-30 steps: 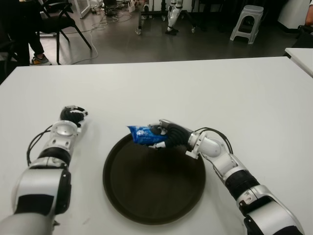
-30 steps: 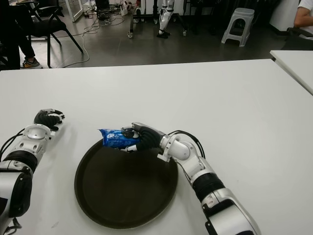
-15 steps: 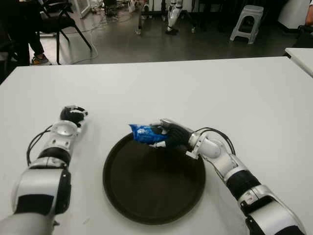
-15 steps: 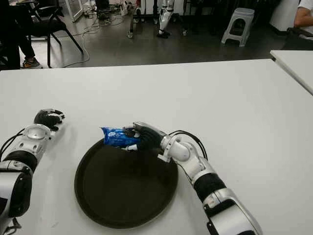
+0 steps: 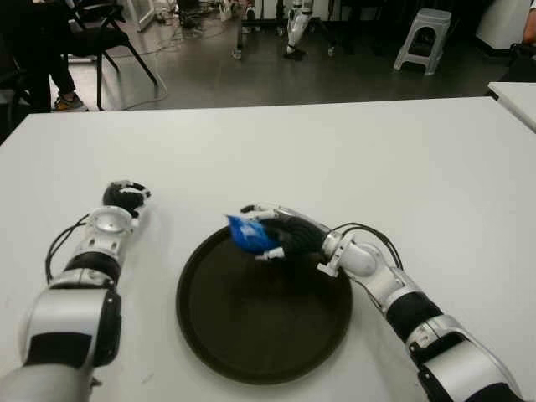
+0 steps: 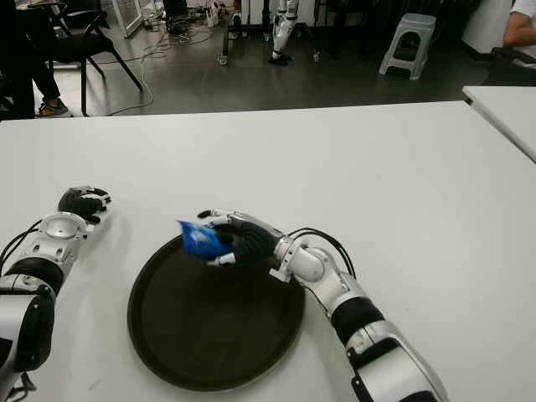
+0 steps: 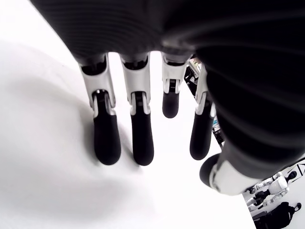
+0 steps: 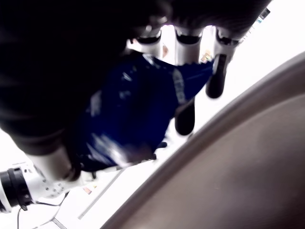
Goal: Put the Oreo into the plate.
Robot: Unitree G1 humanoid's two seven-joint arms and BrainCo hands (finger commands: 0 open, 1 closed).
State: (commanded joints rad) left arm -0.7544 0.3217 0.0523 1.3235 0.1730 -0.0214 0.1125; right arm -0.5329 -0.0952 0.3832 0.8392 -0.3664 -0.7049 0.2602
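Note:
The Oreo is a blue packet (image 5: pixel 249 233), also seen in the right wrist view (image 8: pixel 138 105). My right hand (image 5: pixel 280 236) is opening around it, fingers straightened and lifted off its top and thumb beneath. The packet is tilted, its free end pointing up over the far left rim of the dark round plate (image 5: pixel 260 331). The plate lies on the white table (image 5: pixel 352 159) and nothing lies in it. My left hand (image 5: pixel 126 197) shows to the left of the plate, idle, and in its wrist view the fingers (image 7: pixel 136 129) hang relaxed over the table holding nothing.
Past the table's far edge stand a black chair (image 5: pixel 100 33) and a white stool (image 5: pixel 417 38) on the grey floor. The corner of a second white table (image 5: pixel 515 92) shows at far right. A person's legs (image 5: pixel 50 67) are at far left.
My right hand has started to open, so the packet has tipped from lying level to tilting down toward the plate. The fingers have lifted a little over it. The left arm has not moved.

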